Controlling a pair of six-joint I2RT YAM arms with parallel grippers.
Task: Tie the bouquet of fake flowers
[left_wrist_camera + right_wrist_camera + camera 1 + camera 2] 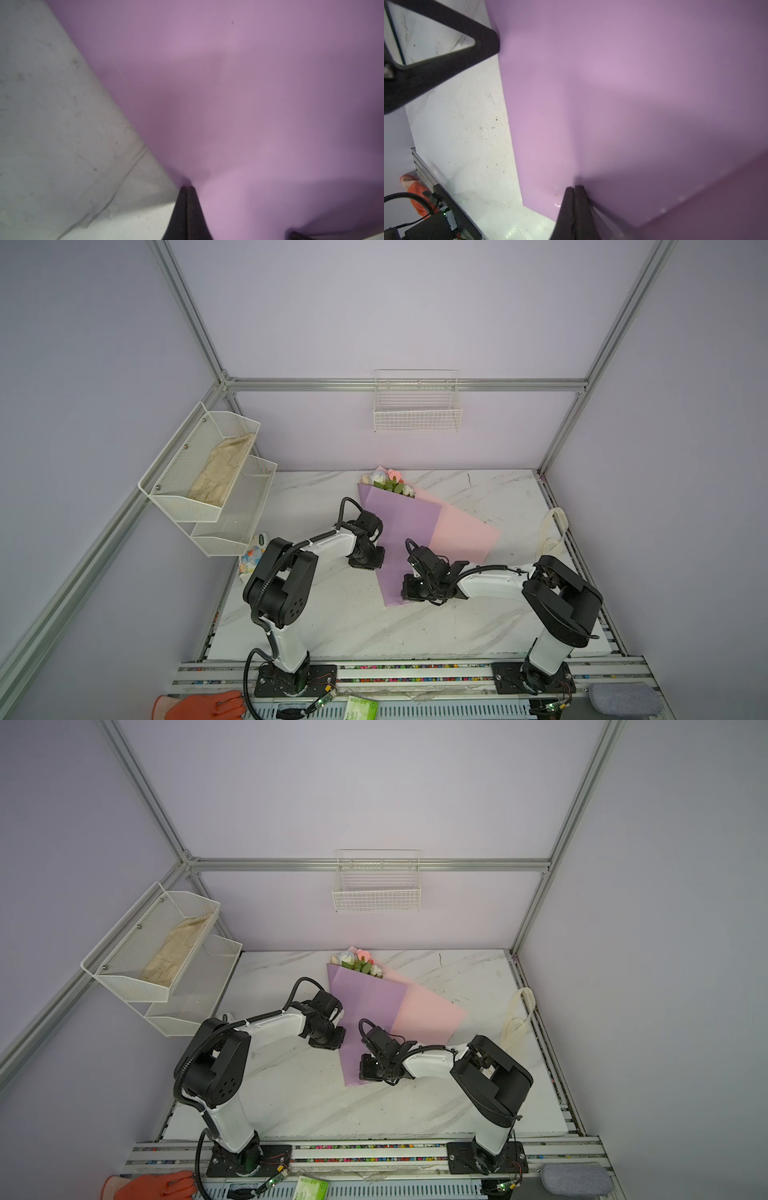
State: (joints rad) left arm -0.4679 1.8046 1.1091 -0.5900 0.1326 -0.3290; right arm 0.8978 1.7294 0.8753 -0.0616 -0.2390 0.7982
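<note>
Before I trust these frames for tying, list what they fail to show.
Stems of the bouquet of fake flowers: hidden under lilac paper, all views.
Fingertips of left gripper and right gripper: hidden beneath their own wrists, top views.
Print on the ribbon: too small, top views.

Bouquet of fake flowers [405,522] lies on table [332,622]; left gripper [368,564], right gripper [411,591] flank its lilac side.
</note>
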